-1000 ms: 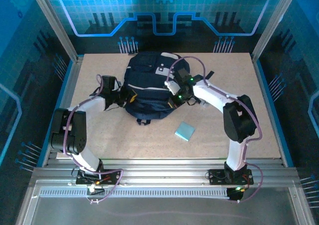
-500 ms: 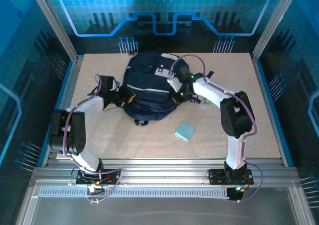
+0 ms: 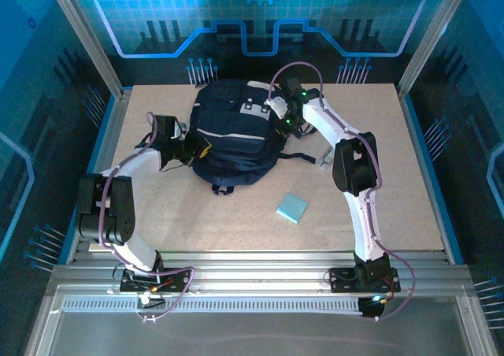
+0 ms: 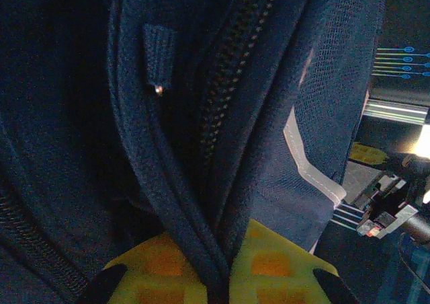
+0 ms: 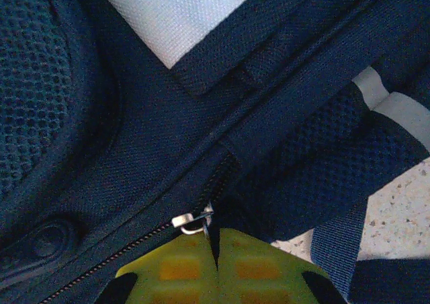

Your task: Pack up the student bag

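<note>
The student bag [image 3: 232,135], dark navy with pale patches, lies at the back middle of the table. My left gripper [image 3: 191,148] is at the bag's left side. In the left wrist view the left gripper [image 4: 222,267] is shut on a fold of navy fabric [image 4: 195,210] beside a zip. My right gripper [image 3: 281,123] sits at the bag's upper right. In the right wrist view the right gripper [image 5: 215,250] is shut on the pull tab of a metal zip slider [image 5: 191,222], its yellow pads [image 5: 175,267] pressed together.
A light blue flat book [image 3: 292,207] lies on the table in front of the bag, to the right. A black strap [image 3: 303,156] trails from the bag's right side, near a small pale object [image 3: 324,161]. Metal frame rails [image 3: 110,127] border the table.
My right gripper has moved away from me along the bag's right side, from its near right to its upper right. The bag has shifted slightly. The left gripper keeps its hold.
</note>
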Robot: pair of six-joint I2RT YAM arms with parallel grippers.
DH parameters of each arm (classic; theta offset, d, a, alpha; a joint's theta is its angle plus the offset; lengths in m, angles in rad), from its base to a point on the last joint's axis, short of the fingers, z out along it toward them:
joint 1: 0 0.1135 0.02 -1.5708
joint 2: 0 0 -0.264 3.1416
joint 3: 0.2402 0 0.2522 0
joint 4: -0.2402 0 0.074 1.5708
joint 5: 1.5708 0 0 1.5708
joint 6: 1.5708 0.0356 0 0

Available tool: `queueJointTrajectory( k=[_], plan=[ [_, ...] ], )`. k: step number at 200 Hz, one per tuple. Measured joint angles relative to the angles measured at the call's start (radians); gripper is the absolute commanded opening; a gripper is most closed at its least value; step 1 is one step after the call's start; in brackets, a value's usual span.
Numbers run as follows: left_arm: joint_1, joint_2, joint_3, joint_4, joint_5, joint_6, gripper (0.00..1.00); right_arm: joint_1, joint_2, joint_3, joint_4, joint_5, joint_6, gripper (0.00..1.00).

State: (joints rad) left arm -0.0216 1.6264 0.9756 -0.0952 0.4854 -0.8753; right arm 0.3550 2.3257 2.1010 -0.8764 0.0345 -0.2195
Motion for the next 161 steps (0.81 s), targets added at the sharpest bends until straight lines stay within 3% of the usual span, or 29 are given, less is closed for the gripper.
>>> queueJointTrajectory(
  k=[16, 42, 63, 78, 91, 112, 140, 161],
  plan=[
    [0.0, 0.0, 0.002, -0.003, 0.003, 0.008, 0.0, 0.0, -0.001, 0.002, -0.005, 0.004, 0.023, 0.0],
    [0.003, 0.0, 0.008, -0.01, 0.009, 0.014, 0.0, 0.0, -0.018, -0.016, -0.007, 0.008, 0.074, 0.26],
    [0.03, 0.0, 0.01, -0.04, 0.009, 0.021, 0.0, -0.018, -0.124, -0.158, 0.032, 0.039, 0.114, 0.45],
    [0.056, 0.0, 0.01, -0.068, 0.01, 0.031, 0.11, -0.053, -0.211, -0.25, 0.042, 0.048, 0.134, 0.52],
    [0.069, 0.0, 0.01, -0.085, 0.01, 0.045, 0.29, -0.09, -0.301, -0.313, 0.06, 0.035, 0.161, 0.55],
    [0.071, -0.01, 0.01, -0.1, 0.009, 0.047, 0.49, -0.099, -0.407, -0.372, 0.107, -0.026, 0.201, 0.61],
    [0.071, -0.06, 0.01, -0.118, 0.009, 0.053, 0.64, -0.041, -0.459, -0.419, 0.18, -0.133, 0.247, 0.66],
    [0.071, -0.115, -0.003, -0.114, 0.005, 0.043, 0.66, 0.024, -0.446, -0.45, 0.222, -0.19, 0.281, 0.7]
  ],
)
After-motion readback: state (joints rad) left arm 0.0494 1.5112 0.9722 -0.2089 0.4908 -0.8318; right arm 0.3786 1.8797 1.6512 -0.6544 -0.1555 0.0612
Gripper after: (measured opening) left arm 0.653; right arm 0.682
